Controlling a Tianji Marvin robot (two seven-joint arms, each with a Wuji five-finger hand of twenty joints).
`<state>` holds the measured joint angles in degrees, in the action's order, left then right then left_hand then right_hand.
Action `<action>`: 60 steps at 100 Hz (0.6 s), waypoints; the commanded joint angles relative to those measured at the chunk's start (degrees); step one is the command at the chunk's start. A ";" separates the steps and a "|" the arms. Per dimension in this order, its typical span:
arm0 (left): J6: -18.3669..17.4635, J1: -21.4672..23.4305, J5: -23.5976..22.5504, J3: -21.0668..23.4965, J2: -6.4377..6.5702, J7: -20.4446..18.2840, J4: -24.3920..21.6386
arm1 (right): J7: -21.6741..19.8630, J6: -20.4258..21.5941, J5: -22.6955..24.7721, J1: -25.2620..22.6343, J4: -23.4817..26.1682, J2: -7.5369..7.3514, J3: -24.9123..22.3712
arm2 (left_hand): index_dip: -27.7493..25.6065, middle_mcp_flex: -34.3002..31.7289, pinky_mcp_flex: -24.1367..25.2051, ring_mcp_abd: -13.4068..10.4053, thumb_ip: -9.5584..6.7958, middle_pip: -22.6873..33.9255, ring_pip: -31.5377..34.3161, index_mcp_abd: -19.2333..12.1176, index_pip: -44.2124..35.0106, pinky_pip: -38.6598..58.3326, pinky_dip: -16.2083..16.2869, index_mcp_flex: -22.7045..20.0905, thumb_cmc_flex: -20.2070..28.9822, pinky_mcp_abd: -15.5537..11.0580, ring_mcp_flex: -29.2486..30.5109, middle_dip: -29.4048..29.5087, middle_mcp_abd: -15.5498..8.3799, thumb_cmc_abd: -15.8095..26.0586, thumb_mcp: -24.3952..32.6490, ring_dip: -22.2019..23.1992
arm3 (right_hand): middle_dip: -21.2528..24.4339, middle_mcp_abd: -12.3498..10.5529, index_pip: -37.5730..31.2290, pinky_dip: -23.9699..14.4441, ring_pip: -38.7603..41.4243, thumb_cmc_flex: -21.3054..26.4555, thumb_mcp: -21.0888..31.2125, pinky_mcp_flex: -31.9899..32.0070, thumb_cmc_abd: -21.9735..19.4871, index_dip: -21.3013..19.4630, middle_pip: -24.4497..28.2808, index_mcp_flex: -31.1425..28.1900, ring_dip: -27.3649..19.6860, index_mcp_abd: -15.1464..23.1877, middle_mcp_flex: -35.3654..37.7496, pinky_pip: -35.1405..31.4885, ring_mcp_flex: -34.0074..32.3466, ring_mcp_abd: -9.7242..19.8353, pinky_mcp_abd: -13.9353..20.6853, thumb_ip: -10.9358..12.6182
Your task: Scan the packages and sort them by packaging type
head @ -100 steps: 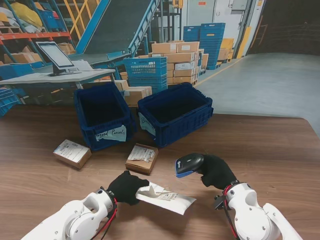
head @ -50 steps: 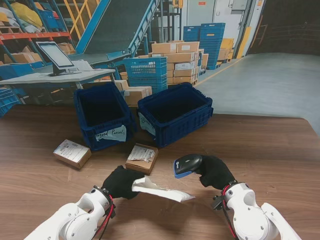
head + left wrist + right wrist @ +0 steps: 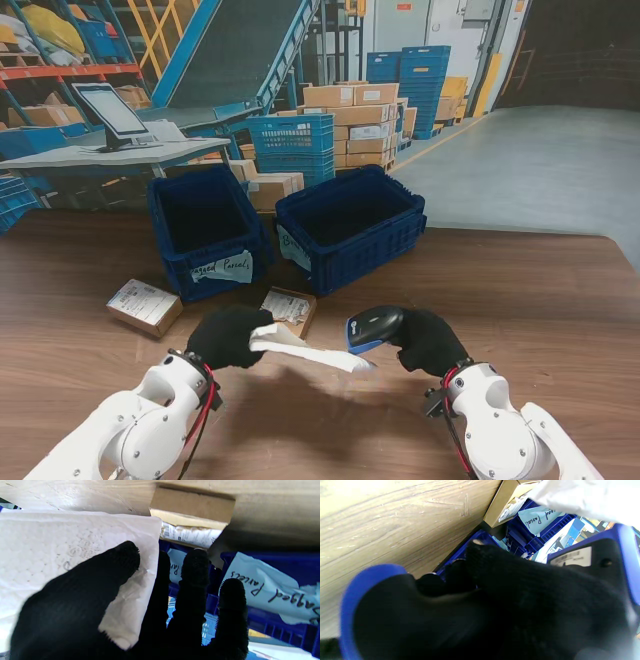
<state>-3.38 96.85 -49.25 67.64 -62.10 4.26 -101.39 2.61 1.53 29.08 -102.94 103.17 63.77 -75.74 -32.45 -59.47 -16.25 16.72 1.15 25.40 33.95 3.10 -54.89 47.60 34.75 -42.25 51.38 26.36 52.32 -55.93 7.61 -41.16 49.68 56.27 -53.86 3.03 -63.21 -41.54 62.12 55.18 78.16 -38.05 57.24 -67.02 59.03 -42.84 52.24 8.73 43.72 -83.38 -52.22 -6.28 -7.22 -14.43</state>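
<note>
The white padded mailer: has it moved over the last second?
Yes. The white padded mailer, held by the left hand, has moved up, now overlapping the small cardboard box that stayed put.

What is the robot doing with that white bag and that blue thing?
The left hand holds a white padded bag up off the table. The right hand holds a scanner right beside the bag's end. Two blue bins wait behind, and two small boxes lie on the table.

High stand view over table, close inverted wrist views, shared crates
</note>
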 commanded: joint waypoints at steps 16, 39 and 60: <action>1.86 -0.17 1.58 2.94 -0.10 -3.59 -4.20 | -0.22 -0.15 -0.43 0.29 0.05 0.45 0.45 | -1.57 -1.61 0.30 -0.17 0.56 1.76 0.95 -1.65 -3.33 1.55 0.95 -0.10 2.83 2.21 1.02 -1.72 -2.11 0.42 2.03 1.03 | -0.50 -0.15 -4.83 -1.79 1.14 5.52 6.62 -0.93 -3.68 -0.82 -0.23 -2.38 -0.02 2.11 0.61 -3.22 -1.22 -1.66 2.68 -0.01; 4.80 -2.37 5.76 4.46 -0.59 -4.61 -5.28 | -0.25 -0.16 -0.75 0.62 -0.27 0.48 0.70 | -2.10 -1.33 0.46 -0.09 0.49 1.98 1.22 -1.72 -3.67 1.66 1.17 0.29 2.93 2.48 0.88 -2.32 -2.03 0.57 2.03 1.95 | -0.54 -0.15 -4.81 -1.75 1.17 5.49 6.67 -0.99 -3.68 -0.86 -0.26 -2.38 -0.01 2.11 0.61 -3.21 -1.26 -1.60 2.73 -0.03; 7.56 -5.38 10.27 4.90 -1.29 -4.28 -5.23 | -0.18 -0.52 -1.00 0.65 -0.29 0.53 0.66 | -2.12 -1.25 0.72 0.18 0.44 2.00 1.43 -1.54 -3.68 1.88 1.46 0.30 3.03 2.91 0.71 -2.49 -1.88 0.60 2.11 2.66 | -0.62 -0.09 -4.80 -1.75 1.22 5.47 6.72 -1.00 -3.67 -0.89 -0.27 -2.39 0.04 2.11 0.61 -3.27 -1.31 -1.63 2.76 -0.03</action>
<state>3.49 92.82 -40.13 72.38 -62.71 0.35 -105.85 3.03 1.30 28.17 -102.10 102.46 63.84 -75.14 -33.17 -59.47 -16.38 16.72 1.21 25.40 33.95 2.92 -56.16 47.67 34.82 -42.25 51.38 26.92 52.32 -57.18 7.60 -41.15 49.67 57.86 -53.90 3.03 -63.21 -41.55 62.47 55.18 78.16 -38.11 57.24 -67.02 59.03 -42.84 52.24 8.73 43.86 -83.38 -52.32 -6.28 -7.22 -14.43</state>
